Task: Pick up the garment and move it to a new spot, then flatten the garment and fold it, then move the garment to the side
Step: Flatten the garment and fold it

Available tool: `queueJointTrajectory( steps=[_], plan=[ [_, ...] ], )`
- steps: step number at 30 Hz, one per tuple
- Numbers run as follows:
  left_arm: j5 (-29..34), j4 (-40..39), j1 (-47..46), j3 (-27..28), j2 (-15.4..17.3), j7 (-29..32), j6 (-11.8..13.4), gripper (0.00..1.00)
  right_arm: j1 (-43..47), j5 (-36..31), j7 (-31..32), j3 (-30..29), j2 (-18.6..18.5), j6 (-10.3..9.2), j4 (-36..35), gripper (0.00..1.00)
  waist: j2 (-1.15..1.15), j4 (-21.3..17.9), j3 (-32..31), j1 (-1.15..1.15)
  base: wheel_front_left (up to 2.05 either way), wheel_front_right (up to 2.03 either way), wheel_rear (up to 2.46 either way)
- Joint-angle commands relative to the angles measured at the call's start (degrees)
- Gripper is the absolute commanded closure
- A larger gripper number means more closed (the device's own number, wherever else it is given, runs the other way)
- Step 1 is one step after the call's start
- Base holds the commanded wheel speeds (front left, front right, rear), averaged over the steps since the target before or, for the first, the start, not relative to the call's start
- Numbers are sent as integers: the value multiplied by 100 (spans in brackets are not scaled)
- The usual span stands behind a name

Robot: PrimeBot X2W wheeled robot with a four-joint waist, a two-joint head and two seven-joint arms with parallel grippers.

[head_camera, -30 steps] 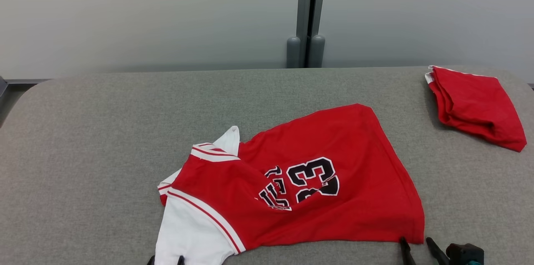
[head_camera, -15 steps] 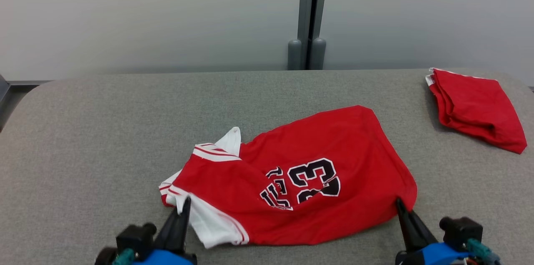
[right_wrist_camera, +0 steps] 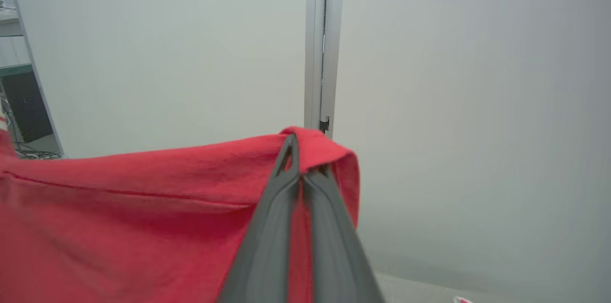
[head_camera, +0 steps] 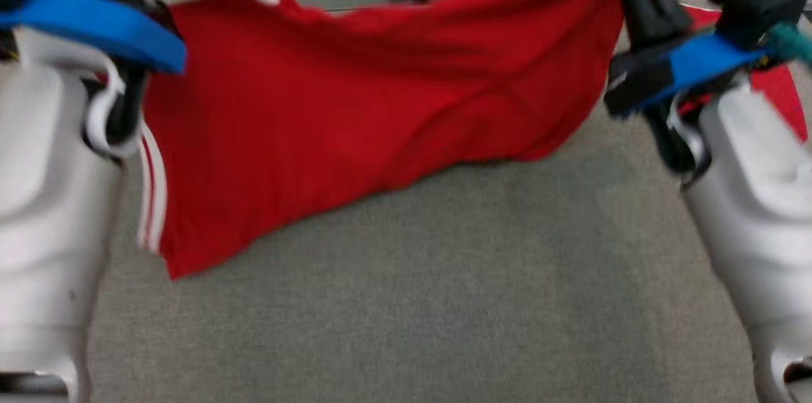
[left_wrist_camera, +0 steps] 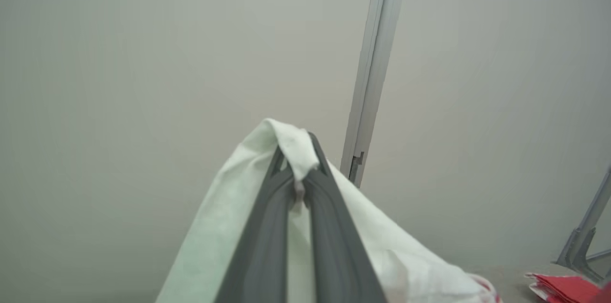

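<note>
Garment (head_camera: pixel 355 124), one, hangs above table (head_camera: pixel 444 301); two claws pinch it: left claw (left_wrist_camera: pixel 298 183) white corner, right claw (right_wrist_camera: pixel 300 169) red edge.

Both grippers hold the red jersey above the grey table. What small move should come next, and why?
Probably carry the jersey to a fresh spot on the table and lower it. The left gripper is shut on its white part, the right gripper on its red edge, so it hangs spread.

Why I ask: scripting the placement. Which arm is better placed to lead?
Probably left: left claw and right claw both grip the red, white-trimmed jersey, but its left side hangs lowest, nearest the grey cloth table.
</note>
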Motion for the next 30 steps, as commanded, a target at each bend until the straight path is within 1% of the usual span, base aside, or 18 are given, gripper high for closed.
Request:
queueJointTrajectory(
  steps=[1,2,4,6,8,10,12,15,16,19,22,23,25,27,28,30],
  plan=[
    [-85,213,-643,88,78,58,-3,100,-665,173,16,-19,4,3,281,100,-2,88,341,-2,0,0,0],
    [-86,368,-1110,117,139,84,-3,100,-1123,337,47,-55,77,3,490,100,-2,52,490,-2,0,0,0],
    [-44,676,-1902,79,160,123,-3,100,-1948,643,96,-180,156,4,904,100,-2,2,712,-2,0,0,0],
    [5,929,-2650,11,119,64,-4,100,-2654,865,133,-220,208,4,1268,100,-2,-22,881,-2,0,0,0],
    [-74,1201,-3298,47,67,-51,-4,100,-3221,1038,135,-226,232,4,1603,100,-2,-31,976,-2,0,0,0],
    [-200,1479,-3814,122,-36,-188,-3,100,-3659,1196,94,-270,248,4,1917,100,-2,-31,1010,-2,0,0,0],
    [-237,1672,-4142,-51,-153,-251,-4,100,-3976,1317,74,-199,266,4,2131,100,-2,-12,1017,-2,0,0,0],
    [-405,1749,-4353,-280,-256,-387,-4,100,-4153,1477,-10,-79,216,4,2295,100,-2,52,1006,-2,0,0,0],
    [-465,1754,-4324,-376,-257,-414,-4,100,-4113,1580,-29,-68,226,4,2330,100,-2,70,1001,-2,0,0,0],
    [-703,1730,-3878,-770,-296,-453,-4,100,-3721,1717,-65,238,230,4,2424,100,-2,135,932,-2,0,0,0],
    [-779,1589,-3210,-1133,-192,-495,-4,100,-3186,1898,-95,536,199,4,2358,100,-2,156,829,-2,0,0,0],
    [-805,1484,-2925,-1171,-173,-502,-4,100,-2954,1975,-102,642,195,4,2296,100,-2,159,788,-2,0,0,0],
    [-782,1202,-2301,-1108,-130,-505,-4,100,-2461,2134,-107,829,136,4,2139,100,-2,178,711,-2,0,0,0],
    [-757,884,-1569,-828,-128,-502,-4,100,-1918,2301,-105,935,35,4,1918,100,-2,194,634,-2,0,0,0],
    [-672,760,-1122,-825,-141,-499,-4,100,-1619,2383,-106,997,11,4,1778,100,-2,192,593,-2,0,0,0],
    [-534,390,-397,-515,-154,-502,57,100,-1026,2507,-106,1066,-84,4,1513,100,-2,203,499,-2,0,0,0]
  ],
)
